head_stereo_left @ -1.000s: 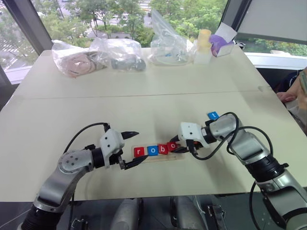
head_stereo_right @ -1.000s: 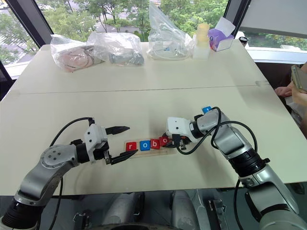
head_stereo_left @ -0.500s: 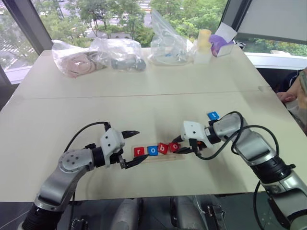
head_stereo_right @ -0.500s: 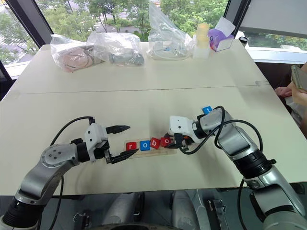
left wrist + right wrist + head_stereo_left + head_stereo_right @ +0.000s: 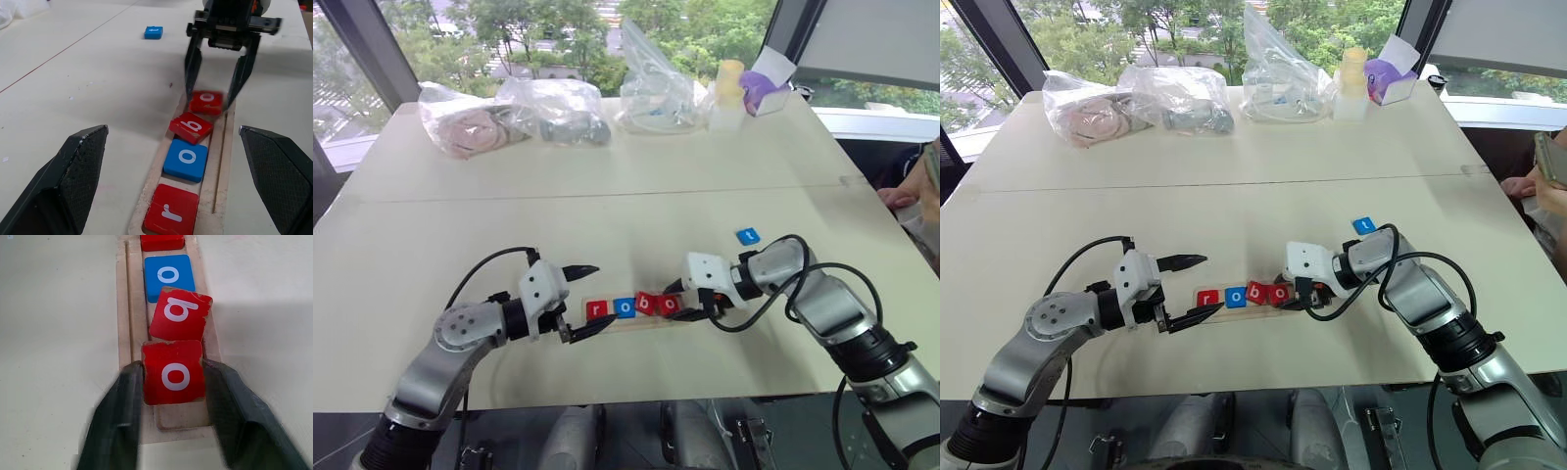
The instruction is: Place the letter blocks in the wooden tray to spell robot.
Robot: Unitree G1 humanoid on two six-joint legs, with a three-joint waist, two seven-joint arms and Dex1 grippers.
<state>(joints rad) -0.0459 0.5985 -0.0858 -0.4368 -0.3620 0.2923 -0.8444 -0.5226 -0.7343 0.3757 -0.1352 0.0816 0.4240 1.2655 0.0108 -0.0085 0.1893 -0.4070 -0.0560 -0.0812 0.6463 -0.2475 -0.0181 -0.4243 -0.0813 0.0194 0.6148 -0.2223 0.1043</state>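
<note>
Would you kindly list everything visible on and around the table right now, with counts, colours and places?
Letter blocks in tray: four, red r, blue o, red b skewed, red o; in the wooden tray.
Blue t block: one; on the table beyond the right arm, apart from the tray.
Wooden tray: one, light wood; near table edge, between the grippers.
Plastic bags: three, clear; far side of the table.
Purple box: one; far right corner.
Table: one, cream.
Person's hand: one; right edge.
Left gripper: open, beside the tray's r end.
Right gripper: fingers straddling the red o.
</note>
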